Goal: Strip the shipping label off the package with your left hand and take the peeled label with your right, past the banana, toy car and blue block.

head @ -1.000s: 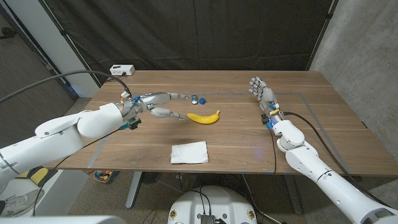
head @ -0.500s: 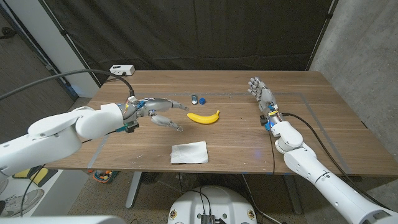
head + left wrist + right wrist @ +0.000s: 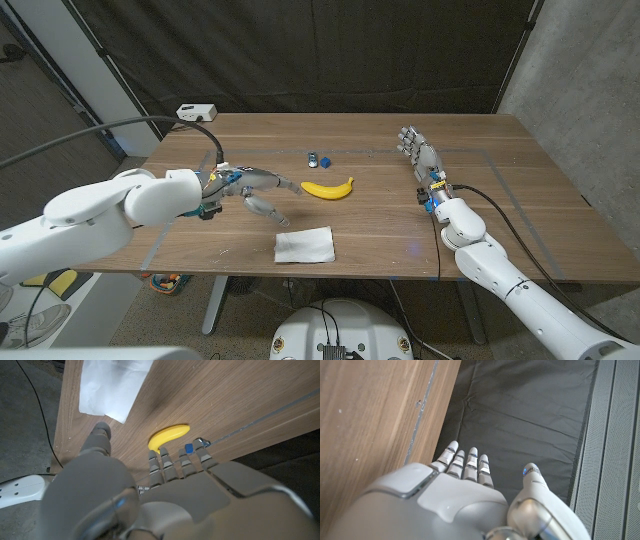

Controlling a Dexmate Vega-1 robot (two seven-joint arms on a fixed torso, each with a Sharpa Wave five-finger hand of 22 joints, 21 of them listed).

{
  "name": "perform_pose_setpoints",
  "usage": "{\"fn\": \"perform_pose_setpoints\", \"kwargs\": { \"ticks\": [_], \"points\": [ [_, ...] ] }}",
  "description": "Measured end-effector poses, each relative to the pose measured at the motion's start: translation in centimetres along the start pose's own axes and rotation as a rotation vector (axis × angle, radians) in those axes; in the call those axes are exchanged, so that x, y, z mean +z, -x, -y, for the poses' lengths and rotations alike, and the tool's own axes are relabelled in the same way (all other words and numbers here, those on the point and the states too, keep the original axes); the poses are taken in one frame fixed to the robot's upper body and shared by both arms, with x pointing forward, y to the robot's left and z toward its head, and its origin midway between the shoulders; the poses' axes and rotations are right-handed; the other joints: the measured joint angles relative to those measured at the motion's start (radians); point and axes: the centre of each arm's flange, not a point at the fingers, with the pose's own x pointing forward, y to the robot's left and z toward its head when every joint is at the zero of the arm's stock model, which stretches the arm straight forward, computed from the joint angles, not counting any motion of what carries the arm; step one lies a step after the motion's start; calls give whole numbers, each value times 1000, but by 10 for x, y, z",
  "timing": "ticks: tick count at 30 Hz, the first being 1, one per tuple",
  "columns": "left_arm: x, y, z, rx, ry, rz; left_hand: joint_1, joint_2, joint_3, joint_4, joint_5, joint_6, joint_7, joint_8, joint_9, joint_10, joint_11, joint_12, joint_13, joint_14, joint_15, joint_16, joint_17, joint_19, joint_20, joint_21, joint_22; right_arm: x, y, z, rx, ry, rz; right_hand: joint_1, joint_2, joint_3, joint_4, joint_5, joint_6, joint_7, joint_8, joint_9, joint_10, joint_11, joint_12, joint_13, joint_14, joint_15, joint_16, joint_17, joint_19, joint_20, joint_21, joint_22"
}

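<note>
Package [image 3: 304, 244] on table near edge, left robot hand [image 3: 256, 190] just behind, empty, fingers apart

place: robot lab or test bay | evidence: black curtain [image 3: 300, 50] across top of frame, bare concrete wall [image 3: 590, 90] upper right, wooden table [image 3: 380, 220] centre

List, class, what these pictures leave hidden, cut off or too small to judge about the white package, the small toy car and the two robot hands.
- White flat package: head view too coarse to show any label edge; in the left wrist view the picture edge cuts it off.
- Small toy car: too small in the head view for details; left hand covers most of it in the wrist view.
- Right hand: back hidden in the right wrist view, seen from the palm side.
</note>
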Motion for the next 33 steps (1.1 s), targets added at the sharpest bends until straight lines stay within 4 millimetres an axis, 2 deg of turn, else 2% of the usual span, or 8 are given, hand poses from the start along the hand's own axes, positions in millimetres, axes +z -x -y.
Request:
{"fn": "perform_pose_setpoints", "kwargs": {
  "ticks": [18,33],
  "points": [
    [18,-7,13,-112,-122,-9,42,8,4,4,8,57,-17,19,5,8,-9,0,9,-7,7,0,3,5,-5,0,5,-8,16,-2,-24,-15,16,0,0,0,0,0,0,0,0,0,0,0,0,0,0,0,0,0,7,7,0,0],
    [30,-14,31,-148,-245,-43,60,16,3,12,8,60,-14,27,9,8,-8,-5,14,-11,4,0,4,2,-9,-8,5,-12,22,-4,-35,-22,31,0,0,0,0,0,0,0,0,0,3,-3,0,0,0,0,0,0,12,2,-7,0]
  ]
}}
